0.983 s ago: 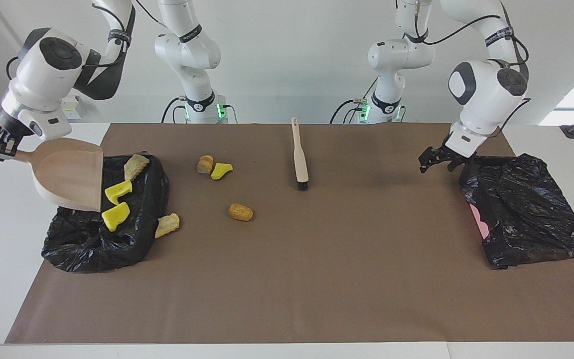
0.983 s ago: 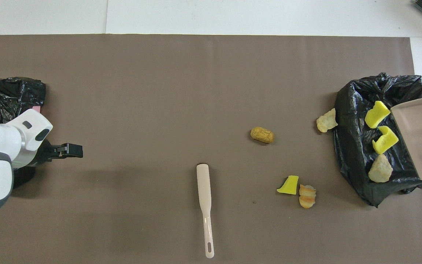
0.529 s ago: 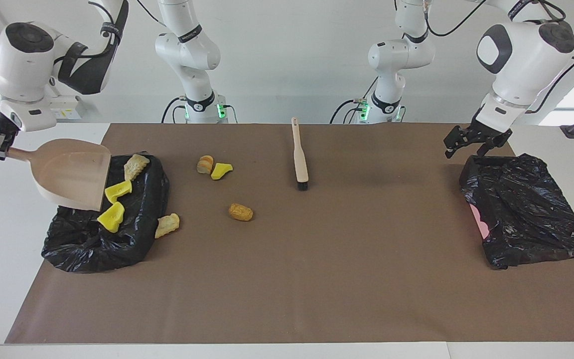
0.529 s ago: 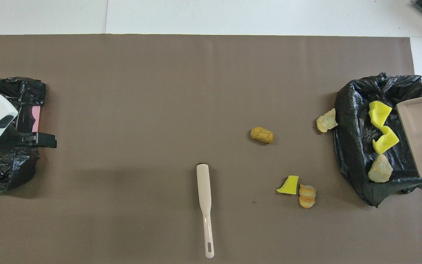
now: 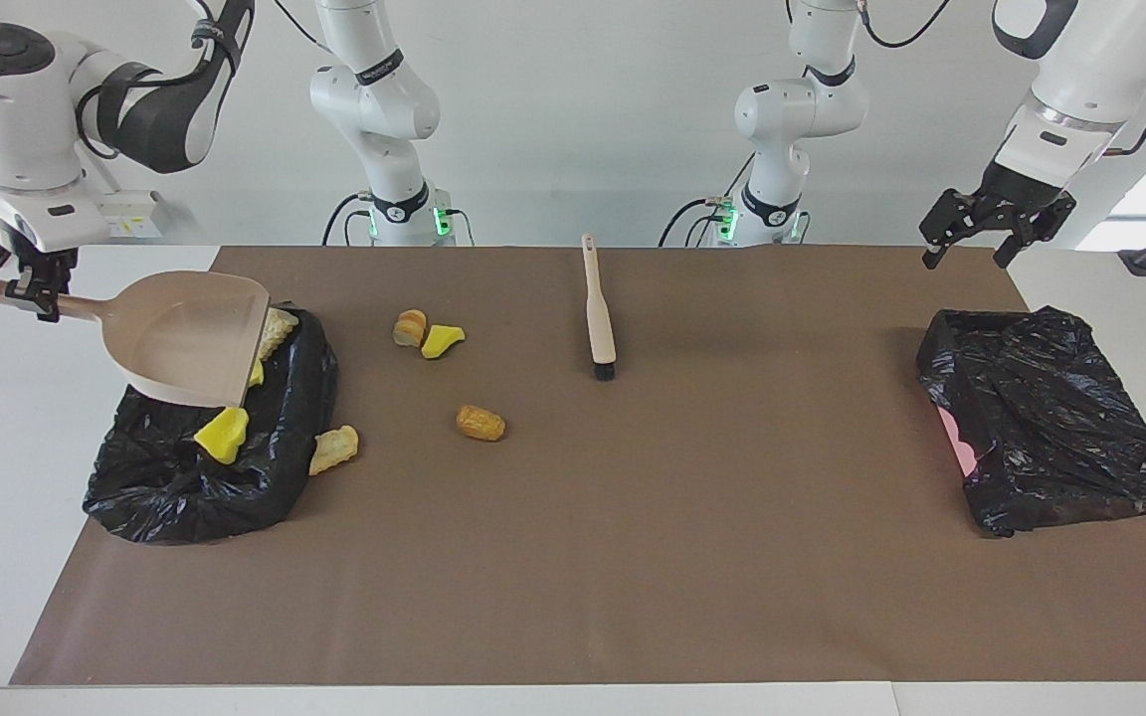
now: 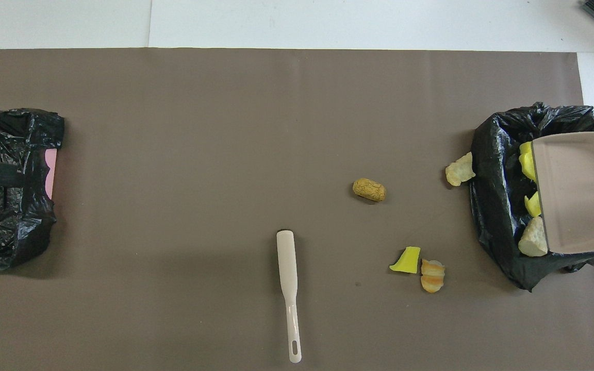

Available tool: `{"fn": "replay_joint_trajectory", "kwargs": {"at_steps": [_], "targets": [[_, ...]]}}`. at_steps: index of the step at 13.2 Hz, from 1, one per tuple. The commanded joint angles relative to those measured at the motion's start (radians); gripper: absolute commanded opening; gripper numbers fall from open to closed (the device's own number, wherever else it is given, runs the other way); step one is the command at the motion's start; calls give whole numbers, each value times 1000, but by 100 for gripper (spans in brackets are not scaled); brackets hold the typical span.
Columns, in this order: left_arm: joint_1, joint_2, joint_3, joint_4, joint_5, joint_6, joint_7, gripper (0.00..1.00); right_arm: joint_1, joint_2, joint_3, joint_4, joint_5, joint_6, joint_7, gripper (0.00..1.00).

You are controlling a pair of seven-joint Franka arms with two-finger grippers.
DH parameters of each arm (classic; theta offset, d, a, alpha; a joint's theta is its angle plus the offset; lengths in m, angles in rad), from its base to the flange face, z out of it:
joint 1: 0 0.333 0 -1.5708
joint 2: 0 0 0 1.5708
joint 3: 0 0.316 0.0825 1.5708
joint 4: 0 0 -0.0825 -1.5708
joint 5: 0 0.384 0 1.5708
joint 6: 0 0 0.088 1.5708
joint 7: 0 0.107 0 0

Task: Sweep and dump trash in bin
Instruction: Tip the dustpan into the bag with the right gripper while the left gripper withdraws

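Seven lumps of trash are in view. Three lie in the black bin bag [image 5: 185, 477] at the right arm's end of the table: a yellow chunk [image 5: 222, 435], another yellow chunk [image 6: 526, 161] and a pale bread-like piece [image 6: 532, 242] partly hidden under the dustpan's lip. A fourth, a tan piece [image 5: 334, 448], rests on the brown mat [image 5: 633, 557] touching the bag's outer edge. Three more lie loose on the mat toward the middle: an orange-brown lump [image 5: 480, 423], and, nearer the robots, a yellow wedge [image 5: 442, 340] touching a striped bread piece [image 5: 410, 326].

The right end effector [image 5: 39, 294] is clamped on the handle of the one dustpan [image 5: 190, 338], holding it raised over the bag, its open mouth tipped down toward the bag.

The left end effector [image 5: 995, 214] hangs high with fingers spread wide and nothing between them, over the table's edge by a second black bin bag [image 5: 1050, 418].

One brush [image 5: 597, 308] lies on the mat, untouched
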Motion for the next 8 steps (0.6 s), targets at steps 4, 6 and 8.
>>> {"fn": "replay_joint_trajectory", "kwargs": {"at_steps": [4,6,8], "targets": [[-2,7,-4,7,15,-14,0,100,45,-21,29,1,101,-136,256,0],[-8,7,-4,9,15,-22,-1,100,76,-21,30,1,127,-164,380,0],[-6,2,-10,52,9,-52,-6,100,120,-21,30,3,147,-196,516,0]]}}
